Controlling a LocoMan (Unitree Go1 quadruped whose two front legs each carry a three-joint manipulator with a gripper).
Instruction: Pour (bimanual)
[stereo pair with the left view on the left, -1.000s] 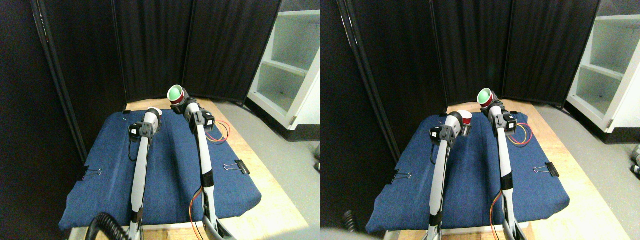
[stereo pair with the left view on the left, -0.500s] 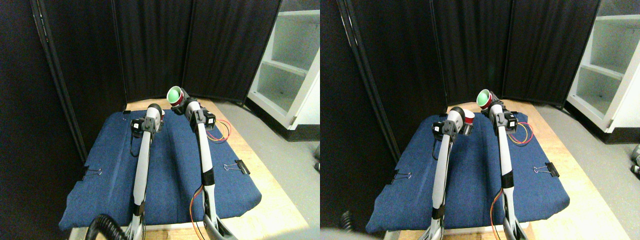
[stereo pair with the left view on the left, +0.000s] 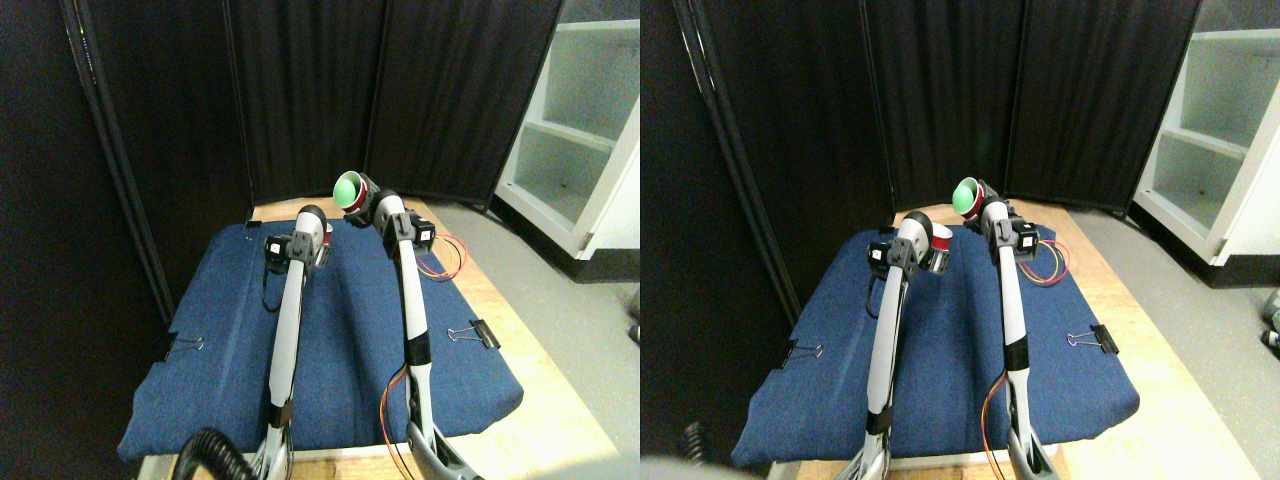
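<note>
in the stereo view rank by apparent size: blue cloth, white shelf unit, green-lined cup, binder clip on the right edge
1. blue cloth, clearly largest.
2. white shelf unit, partly cut off by the frame.
3. green-lined cup, farther from the camera.
4. binder clip, about alike with the cup; nearness makes that order unsure.

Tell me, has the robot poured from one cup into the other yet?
Not quite, it seems. Both cups are already picked up: the right gripper holds the green-lined cup high and tipped on its side, and the left gripper holds a red cup, mostly hidden behind the arm, just below it. Nothing can be seen falling between them. Tipping further and setting both cups down on the blue cloth are left.
</note>
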